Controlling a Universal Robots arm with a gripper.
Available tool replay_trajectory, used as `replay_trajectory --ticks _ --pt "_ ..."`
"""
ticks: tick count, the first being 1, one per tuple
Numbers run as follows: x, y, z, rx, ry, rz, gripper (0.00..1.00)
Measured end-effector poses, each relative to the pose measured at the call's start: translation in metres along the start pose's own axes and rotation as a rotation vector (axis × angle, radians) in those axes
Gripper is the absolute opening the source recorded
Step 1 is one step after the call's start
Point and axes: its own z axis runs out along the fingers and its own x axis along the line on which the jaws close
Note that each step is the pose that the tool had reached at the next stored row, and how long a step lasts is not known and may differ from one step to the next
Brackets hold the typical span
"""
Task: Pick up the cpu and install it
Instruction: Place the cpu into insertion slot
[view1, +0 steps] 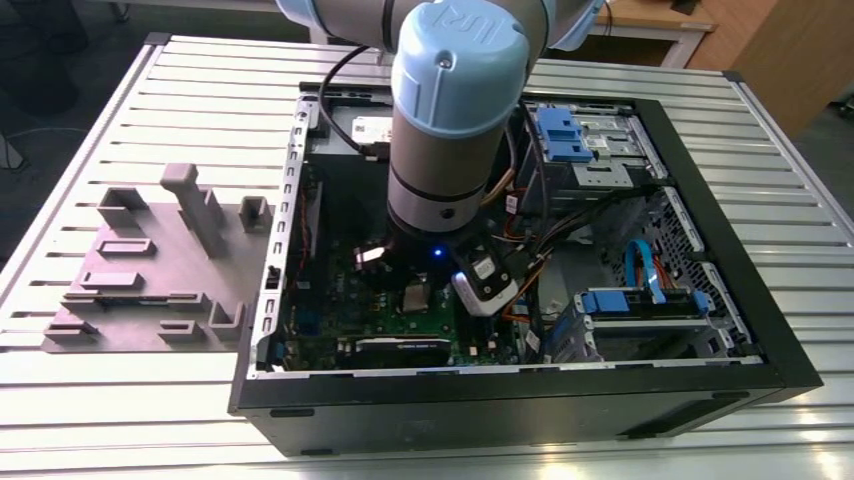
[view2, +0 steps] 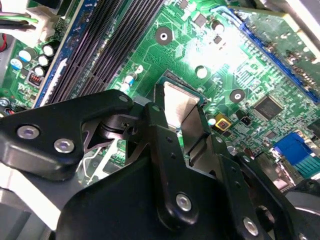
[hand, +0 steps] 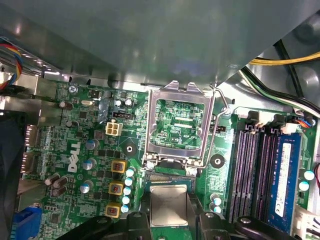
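Note:
The cpu (hand: 169, 205) is a small silvery square chip sitting between my gripper's (hand: 170, 219) two black fingers (hand: 134, 221), directly over the socket on the green motherboard (hand: 85, 150). In the second wrist view the fingers (view2: 159, 131) press against opposite edges of the cpu (view2: 177, 102), so the gripper (view2: 181, 114) is shut on it. The silver socket frame (hand: 177, 90) is flipped open just beyond the chip. In the exterior view the arm reaches down into the open computer case (view1: 747, 360), with a silvery square (view1: 420, 296) below it.
Dark memory slots (hand: 255, 170) and a blue-edged module (hand: 286, 175) lie beside the socket. Yellow capacitors (hand: 118, 166) stand on its other side. Cables (view1: 534, 235), drive cages with blue clips (view1: 567, 135) and a grey fixture plate (view1: 147, 270) outside the case surround the work area.

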Motion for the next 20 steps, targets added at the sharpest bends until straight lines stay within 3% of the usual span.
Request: replay_trajectory --ticks 3,7,20 --pt "0.0000 0.0000 -0.0002 -0.0004 -0.0003 0.007 0.39" --pt "0.0002 0.0000 -0.0003 -0.0011 -0.0022 0.055 0.39" --pt "0.0039 0.0005 -0.0003 -0.0016 -0.0059 0.063 0.39"
